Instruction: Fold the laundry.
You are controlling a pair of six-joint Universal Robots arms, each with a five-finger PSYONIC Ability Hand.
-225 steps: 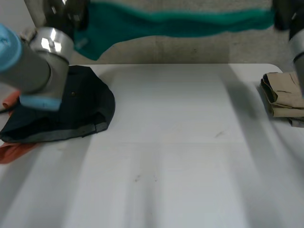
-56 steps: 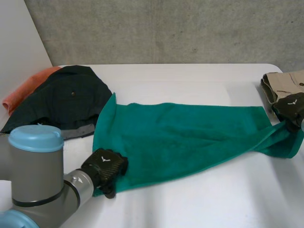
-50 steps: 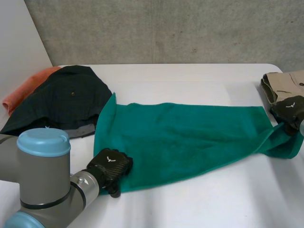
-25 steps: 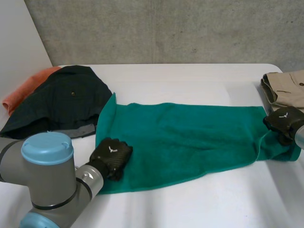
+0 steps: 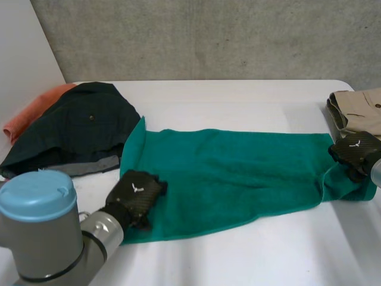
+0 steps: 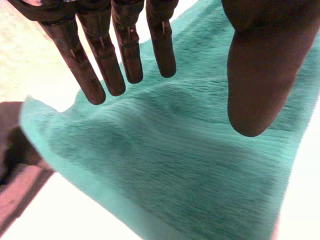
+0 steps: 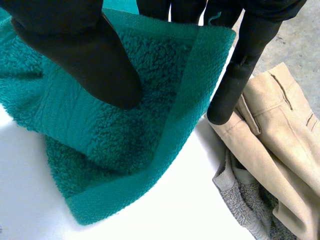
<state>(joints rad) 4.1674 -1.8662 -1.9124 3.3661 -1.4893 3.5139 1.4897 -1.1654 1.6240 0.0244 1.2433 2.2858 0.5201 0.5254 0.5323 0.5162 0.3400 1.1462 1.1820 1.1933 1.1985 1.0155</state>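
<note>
I see one green towel, my left robot hand open over its near corner, my right robot hand pinching its folded end.

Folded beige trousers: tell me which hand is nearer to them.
Right. The right hand, pinching a corner of the green terry towel, is beside the folded beige trousers; the left hand is open over the towel's opposite end.

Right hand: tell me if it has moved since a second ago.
Yes. The right hand, pinching the end of the green towel, has drawn back toward the camera, off the near edge of the folded beige trousers.
</note>
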